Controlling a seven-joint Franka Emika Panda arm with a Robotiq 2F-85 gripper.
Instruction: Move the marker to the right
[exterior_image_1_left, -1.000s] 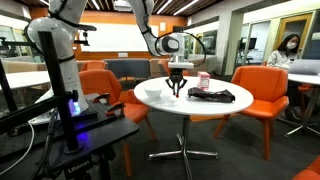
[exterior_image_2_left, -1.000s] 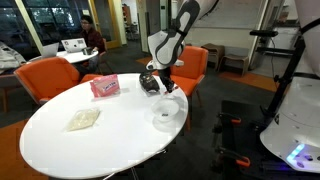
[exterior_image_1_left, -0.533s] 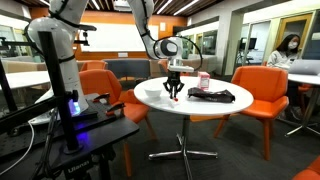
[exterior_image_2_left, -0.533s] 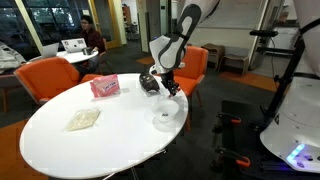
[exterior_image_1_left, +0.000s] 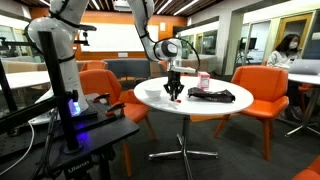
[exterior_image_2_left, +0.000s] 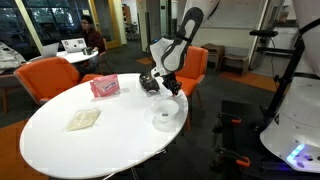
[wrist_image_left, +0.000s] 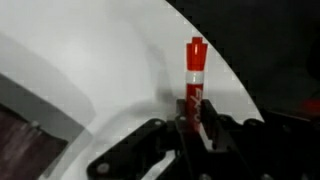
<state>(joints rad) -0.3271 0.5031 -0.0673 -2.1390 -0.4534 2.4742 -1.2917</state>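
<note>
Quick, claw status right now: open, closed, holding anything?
Claw: closed on the marker, gripping one end of it.

A round white worktop (exterior_image_1_left: 182, 105) (exterior_image_2_left: 110, 145) is standing on a single pedestal foot and is carrying four loose things. A white bowl (exterior_image_1_left: 152, 92) (exterior_image_2_left: 165, 118) is sitting close to the rim, well apart from the rest. A pink-and-white box (exterior_image_1_left: 204, 80) (exterior_image_2_left: 104, 87) is resting near the opposite edge. A flat pouch (exterior_image_1_left: 212, 96) (exterior_image_2_left: 83, 119) is lying near the box without touching it, looking black in both exterior views, and a separate pale pouch is lying on the worktop too. In the wrist view the red marker (wrist_image_left: 194, 72) is being held nearly level over the white surface; whether its tip is touching the worktop cannot be told.
</note>
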